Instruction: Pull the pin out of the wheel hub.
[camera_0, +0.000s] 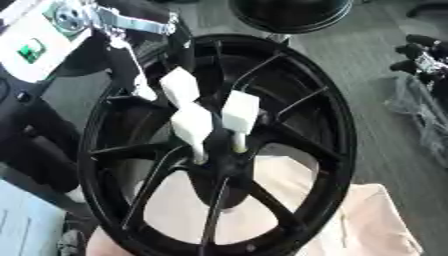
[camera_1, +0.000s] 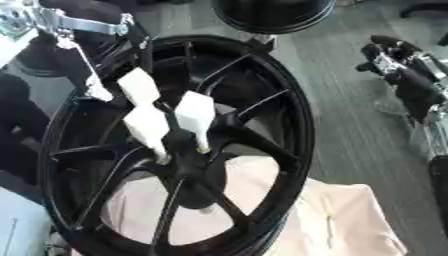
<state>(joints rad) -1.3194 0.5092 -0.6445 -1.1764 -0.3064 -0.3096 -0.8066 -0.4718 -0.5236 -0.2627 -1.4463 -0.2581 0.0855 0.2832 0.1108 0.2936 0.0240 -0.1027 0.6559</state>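
Pins with white block-shaped handles stand in the hub (camera_0: 219, 165) of a black wheel (camera_0: 332, 125) that fills the middle of both views. Three white handles show: one upper (camera_0: 179, 86), one lower left (camera_0: 192, 125) and one to the right (camera_0: 240, 111). The lower left and right ones each end in a thin pale shaft that goes down into the hub where the spokes meet; the shaft of the upper one is hidden behind the others. The wheel rests tilted on a pale pink cloth (camera_0: 376, 225), which shows through the gaps between the spokes.

The left hand (camera_0: 140, 20) comes in from the upper left, a silver and black part above the wheel's rim; whether its fingers are apart or together I cannot tell, and it does not visibly touch any handle. The right hand (camera_1: 398, 65) shows at the right edge, well apart from the wheel, with black fingers curled and nothing held in them. A second dark wheel (camera_0: 293, 15) lies at the top edge on the grey floor.
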